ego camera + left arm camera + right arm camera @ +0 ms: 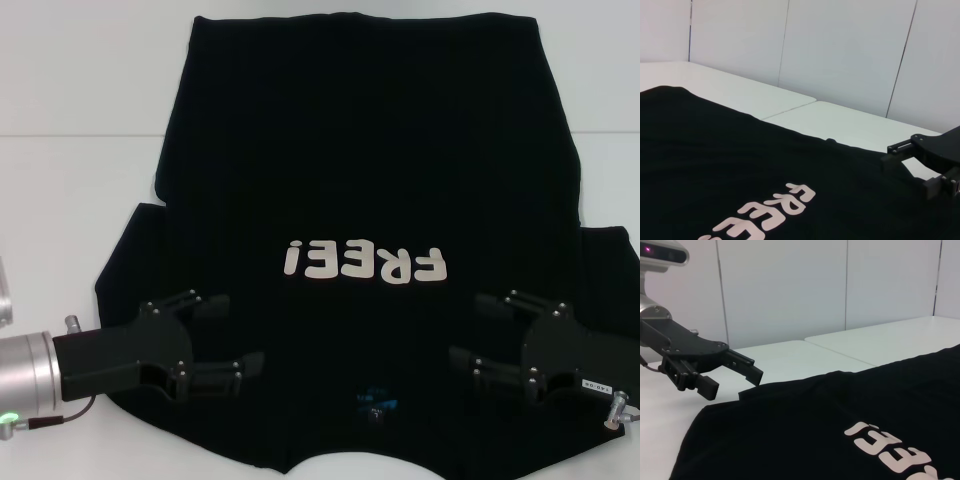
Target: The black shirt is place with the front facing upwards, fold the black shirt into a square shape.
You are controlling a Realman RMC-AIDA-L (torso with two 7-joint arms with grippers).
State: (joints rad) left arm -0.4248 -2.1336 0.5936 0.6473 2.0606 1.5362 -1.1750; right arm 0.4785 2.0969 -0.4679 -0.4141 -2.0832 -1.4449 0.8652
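"FREE!" on the black shirt [370, 150]

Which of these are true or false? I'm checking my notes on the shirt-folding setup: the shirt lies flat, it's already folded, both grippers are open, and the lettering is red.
1. The black shirt lies spread flat on the white table. True.
2. It is already folded square. False: sleeves and body are still unfolded.
3. The left gripper and right gripper are open over the shirt's near end. True.
4. The lettering is red. False: it is white.
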